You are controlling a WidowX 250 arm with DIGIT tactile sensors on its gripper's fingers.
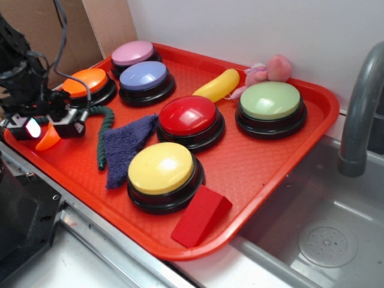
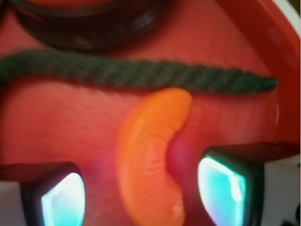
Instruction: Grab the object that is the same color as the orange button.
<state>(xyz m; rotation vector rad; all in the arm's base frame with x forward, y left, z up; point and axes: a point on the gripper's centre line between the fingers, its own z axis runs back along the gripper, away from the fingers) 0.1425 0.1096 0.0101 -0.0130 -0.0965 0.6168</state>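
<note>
The small glossy orange wedge (image 2: 150, 155) lies on the red tray (image 1: 258, 162) near its left edge, and shows under the gripper in the exterior view (image 1: 47, 140). My gripper (image 2: 141, 193) is open and low over it, one finger on each side, with a gap on both sides. In the exterior view the gripper (image 1: 48, 128) is at the tray's left side. The orange button (image 1: 85, 82) stands just behind it; its black base (image 2: 94, 28) fills the top of the wrist view.
A green rope (image 2: 141, 74) lies between the wedge and the orange button. A purple cloth (image 1: 126, 144), yellow (image 1: 161, 168), red (image 1: 188, 115), green (image 1: 270, 100), blue (image 1: 144, 76) and pink (image 1: 132, 53) buttons, a yellow banana piece (image 1: 218, 85) and a red block wedge (image 1: 200, 216) share the tray. A sink (image 1: 324, 240) is at the right.
</note>
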